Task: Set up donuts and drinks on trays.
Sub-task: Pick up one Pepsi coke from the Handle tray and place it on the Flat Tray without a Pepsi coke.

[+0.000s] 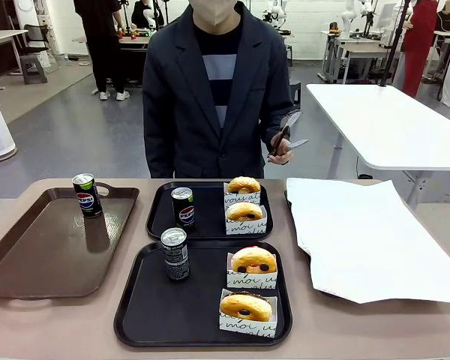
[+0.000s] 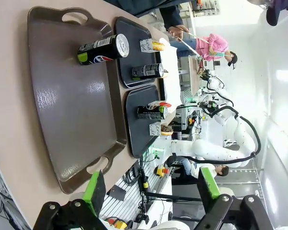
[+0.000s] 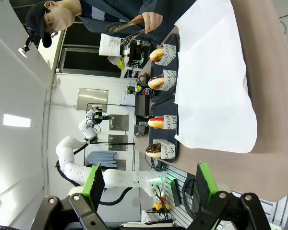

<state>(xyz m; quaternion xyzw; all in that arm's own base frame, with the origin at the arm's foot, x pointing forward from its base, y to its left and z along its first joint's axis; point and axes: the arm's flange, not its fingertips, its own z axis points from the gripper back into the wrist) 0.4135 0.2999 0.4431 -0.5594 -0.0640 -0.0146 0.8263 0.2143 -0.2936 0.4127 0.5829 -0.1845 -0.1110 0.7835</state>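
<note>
Both tools, left and right, hang with green pads spread, empty. Two glossy black trays on the matte counter each carry two paper-sleeved ring donuts and a slim can.

Two black trays lie one behind the other, each carrying two sleeved donuts and one upright can, while a third Pepsi can stands apart.
</note>
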